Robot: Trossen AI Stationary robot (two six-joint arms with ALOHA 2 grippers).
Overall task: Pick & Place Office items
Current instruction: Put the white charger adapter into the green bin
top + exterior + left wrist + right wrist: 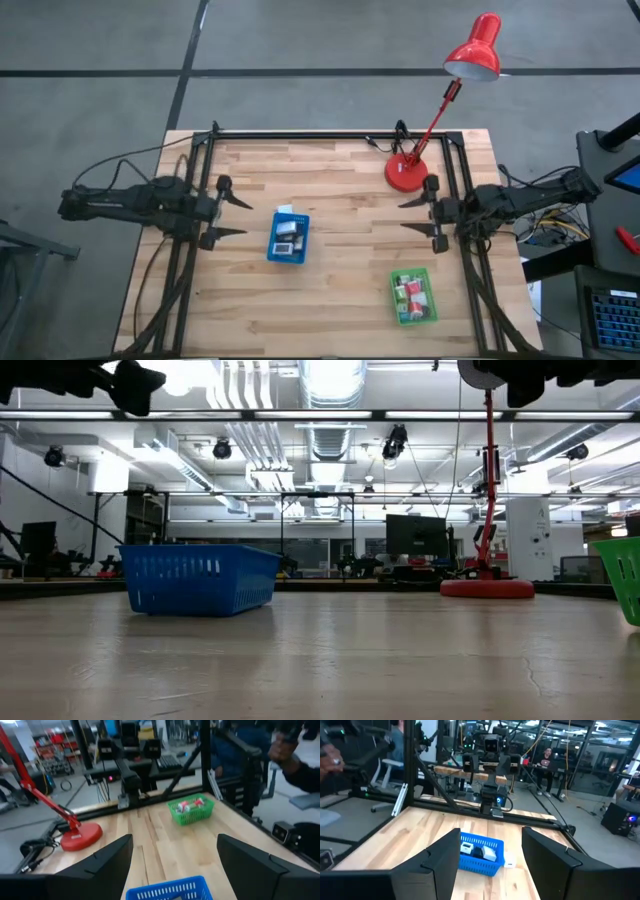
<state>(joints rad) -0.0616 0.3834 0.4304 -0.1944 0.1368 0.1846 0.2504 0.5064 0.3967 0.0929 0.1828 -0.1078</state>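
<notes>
Two trays hold office items. The blue tray (288, 238) near the table's middle contains white and dark small boxes (479, 851). The green tray (413, 296) toward the near right contains red, white and green pieces (190, 805). One small white item (285, 210) lies on the wood against the blue tray's far side. My left gripper (240, 217) hovers open above the table's left side, level, pointing at the blue tray. My right gripper (405, 215) hovers open at the right side, level, pointing left. Neither has anything between its fingers.
A red desk lamp stands with its round base (407, 172) at the far right of the table, its shade (476, 50) beyond the far edge. A black frame rail (330, 133) runs along the far edge. People sit beyond the table (285, 755).
</notes>
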